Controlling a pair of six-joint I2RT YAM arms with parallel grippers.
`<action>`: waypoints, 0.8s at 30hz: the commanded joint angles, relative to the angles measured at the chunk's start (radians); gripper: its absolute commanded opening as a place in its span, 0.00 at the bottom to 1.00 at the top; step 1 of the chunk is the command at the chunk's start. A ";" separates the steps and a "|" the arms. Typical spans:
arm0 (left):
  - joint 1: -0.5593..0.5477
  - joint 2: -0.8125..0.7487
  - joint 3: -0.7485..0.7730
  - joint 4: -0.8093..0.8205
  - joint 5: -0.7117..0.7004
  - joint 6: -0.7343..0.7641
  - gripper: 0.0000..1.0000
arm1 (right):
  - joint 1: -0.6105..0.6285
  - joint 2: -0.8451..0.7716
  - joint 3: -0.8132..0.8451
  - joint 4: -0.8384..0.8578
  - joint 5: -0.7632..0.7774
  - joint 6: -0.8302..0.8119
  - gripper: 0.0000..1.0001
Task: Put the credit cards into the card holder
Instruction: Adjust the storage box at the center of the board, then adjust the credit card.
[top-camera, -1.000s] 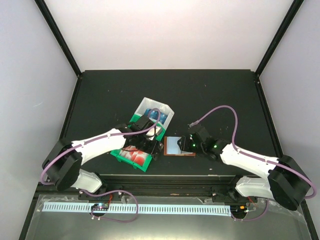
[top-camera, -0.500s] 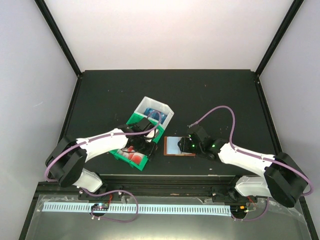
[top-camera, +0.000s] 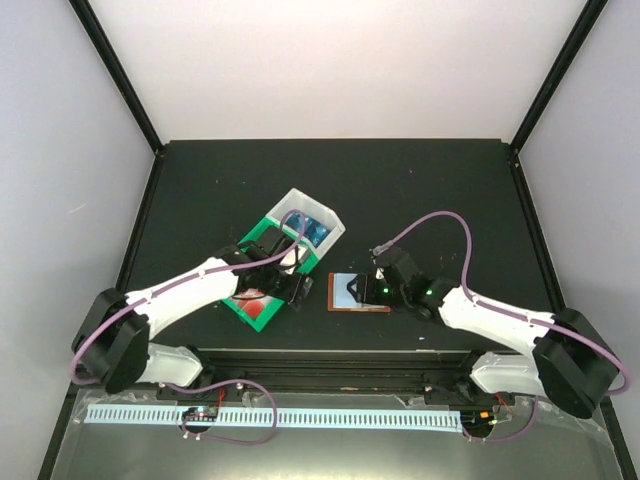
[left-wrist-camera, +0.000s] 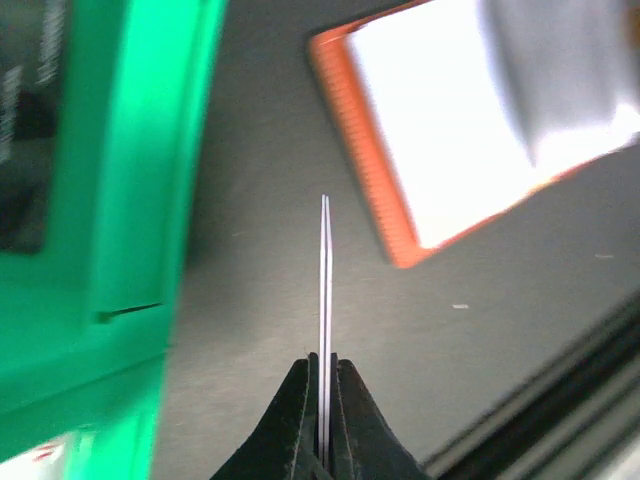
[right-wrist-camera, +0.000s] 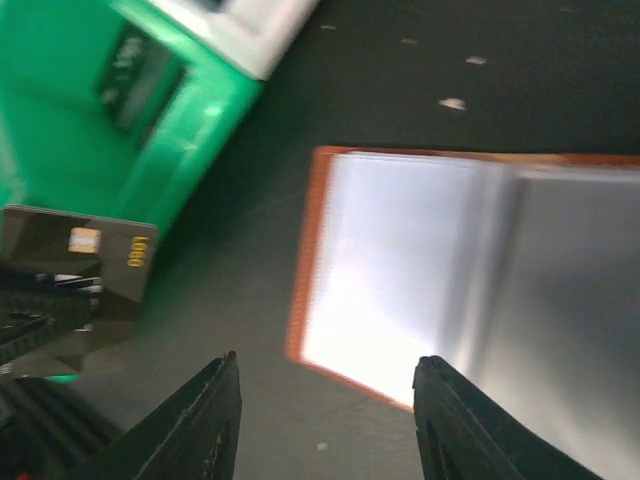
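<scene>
Gripping left pincer (left-wrist-camera: 323, 375): closed on a dark credit card (left-wrist-camera: 324, 270), held edge-on between the green tray (left-wrist-camera: 130, 150) and the card holder (left-wrist-camera: 450, 130).
Right pincer (right-wrist-camera: 325, 365): jaws parted, nothing held, above the holder's left edge.
Card holder: laid open, just right of the card, apart.
Surface: black table (top-camera: 400, 190).
Room: pale walls (top-camera: 60, 150), black frame posts (top-camera: 120, 85).

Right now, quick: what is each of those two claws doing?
Left fingers: closed on a black credit card.
Right fingers: open, holding nothing, over the card holder.
</scene>
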 joint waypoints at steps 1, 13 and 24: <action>0.003 -0.109 0.021 0.105 0.237 -0.022 0.02 | 0.002 -0.079 -0.002 0.174 -0.175 -0.020 0.53; 0.003 -0.262 0.055 0.524 0.668 -0.383 0.03 | 0.002 -0.264 0.023 0.302 -0.281 0.096 0.64; 0.004 -0.306 0.021 0.750 0.724 -0.648 0.11 | -0.002 -0.375 -0.052 0.484 -0.315 0.254 0.14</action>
